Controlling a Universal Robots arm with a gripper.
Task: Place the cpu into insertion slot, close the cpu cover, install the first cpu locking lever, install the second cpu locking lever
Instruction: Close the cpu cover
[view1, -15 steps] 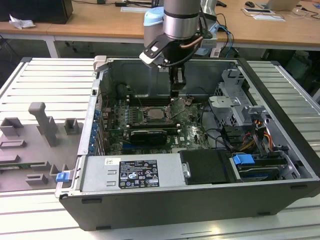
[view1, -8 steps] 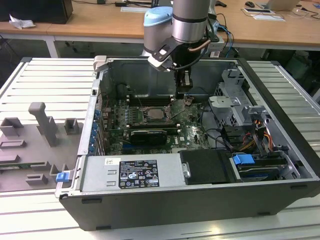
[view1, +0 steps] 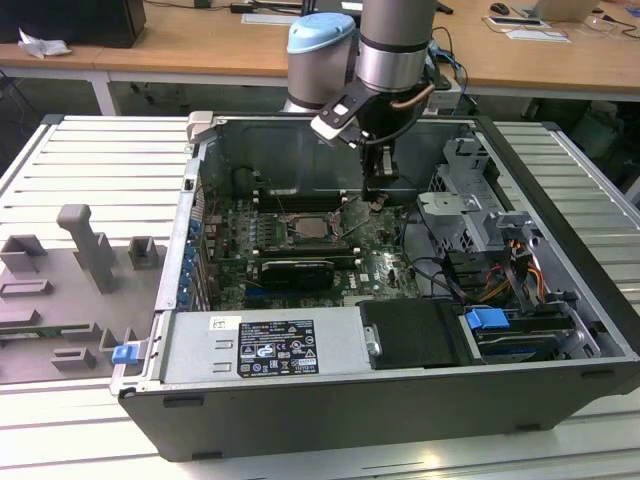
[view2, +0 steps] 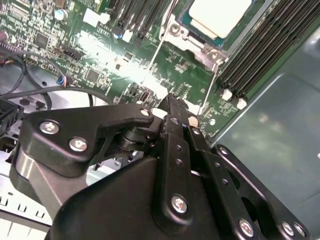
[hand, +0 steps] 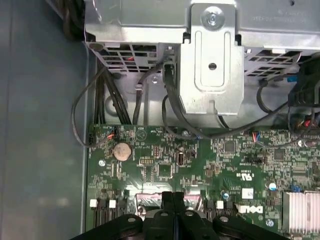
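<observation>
Tool (view2: 172, 103) jaws together, tip low over green board (view2: 100, 55), near cpu (view2: 220, 15).

In the second wrist view the cpu (view2: 220, 15) runs off the picture's edge, and the gripper (view2: 172, 102) hides much of the circuit board (view2: 182, 70) under it. In the exterior view the insertion slot (view1: 315, 226) is too small to tell what fills it, perhaps a pale square.

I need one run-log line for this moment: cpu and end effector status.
cpu: in insertion slot | end effector: shut | position: low over board, beside slot
</observation>
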